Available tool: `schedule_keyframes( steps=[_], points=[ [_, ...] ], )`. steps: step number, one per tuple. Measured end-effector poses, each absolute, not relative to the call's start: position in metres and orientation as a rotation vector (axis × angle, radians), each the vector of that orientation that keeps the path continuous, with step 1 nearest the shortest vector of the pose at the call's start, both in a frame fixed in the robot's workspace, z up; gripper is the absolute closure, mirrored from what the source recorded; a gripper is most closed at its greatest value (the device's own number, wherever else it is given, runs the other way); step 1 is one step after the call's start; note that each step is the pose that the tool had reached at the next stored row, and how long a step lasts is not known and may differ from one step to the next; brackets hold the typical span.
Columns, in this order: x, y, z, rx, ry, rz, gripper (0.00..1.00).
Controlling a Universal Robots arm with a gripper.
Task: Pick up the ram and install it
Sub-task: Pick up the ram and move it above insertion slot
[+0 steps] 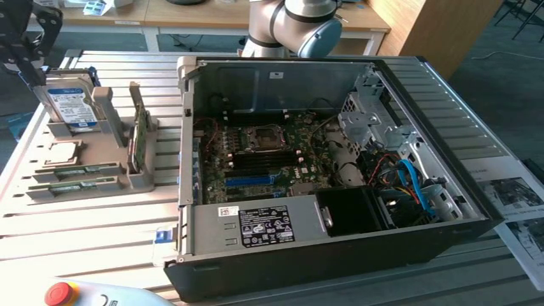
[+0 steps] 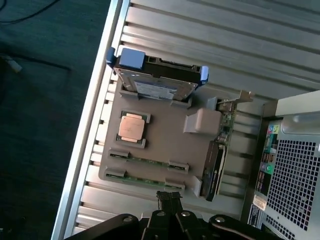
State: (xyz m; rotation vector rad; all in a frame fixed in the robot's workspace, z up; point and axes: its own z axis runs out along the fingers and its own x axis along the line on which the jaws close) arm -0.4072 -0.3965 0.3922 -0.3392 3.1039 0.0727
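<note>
Two ram sticks, narrow green boards, lie side by side in slots of a grey holder tray: one ram stick and a second ram stick just beside it. My gripper hangs high above the tray at the exterior view's far left, shut and holding nothing. In the wrist view its black fingertips are pressed together, just off the tray's edge closest to the second stick. The open computer case lies at the centre, with its motherboard and dark memory slots exposed.
The tray also carries a silver hard drive standing on edge, a processor chip and a wider green card upright. A red stop button sits at the front edge. Papers lie beside the case.
</note>
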Motion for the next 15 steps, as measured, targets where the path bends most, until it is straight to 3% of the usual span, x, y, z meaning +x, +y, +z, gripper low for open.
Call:
schedule_keyframes(
  steps=[15],
  points=[
    [-0.4072,-0.3965,0.3923,-0.750,3.037,0.075,0.90]
  ],
)
